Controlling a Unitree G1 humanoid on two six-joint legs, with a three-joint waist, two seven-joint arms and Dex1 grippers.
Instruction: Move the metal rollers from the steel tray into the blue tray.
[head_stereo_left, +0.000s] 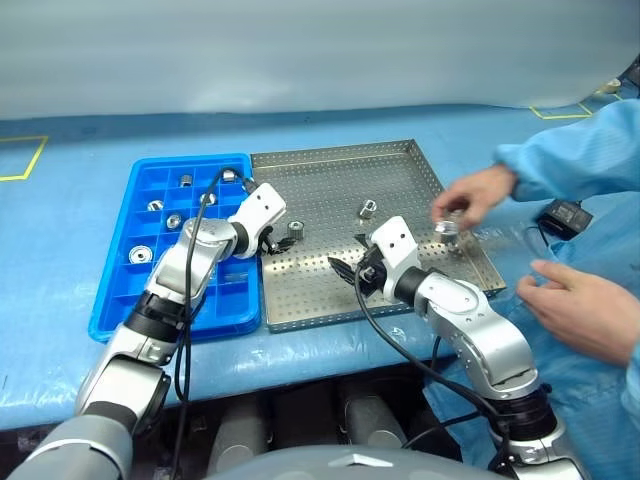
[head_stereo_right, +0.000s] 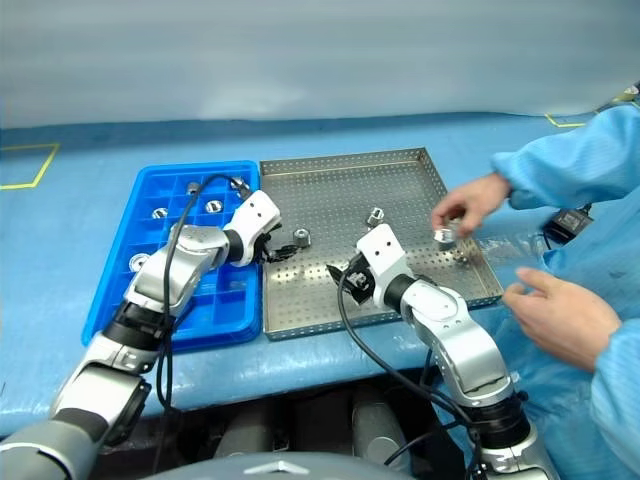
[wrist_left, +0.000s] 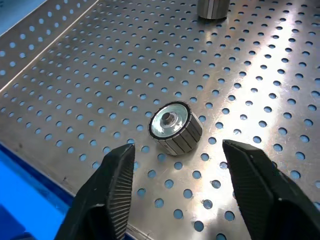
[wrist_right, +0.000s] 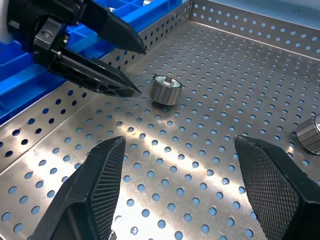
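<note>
Blue-covered table (head_stereo_left: 330, 345) under steel tray (head_stereo_left: 400, 160), blue tray (head_stereo_left: 112, 310); both grippers gaping, empty.

A blue sheet covers the tabletop (head_stereo_left: 330, 120) (yellow tape marks (head_stereo_left: 22, 157) on it), and a pale wall (head_stereo_left: 300, 50) stands behind.

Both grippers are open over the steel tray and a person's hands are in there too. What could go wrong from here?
The roller ahead of the left gripper stands on its flat end and could tip over as the jaws close. A person's hand is setting a roller on the steel tray near the right gripper, so contact is possible.
</note>
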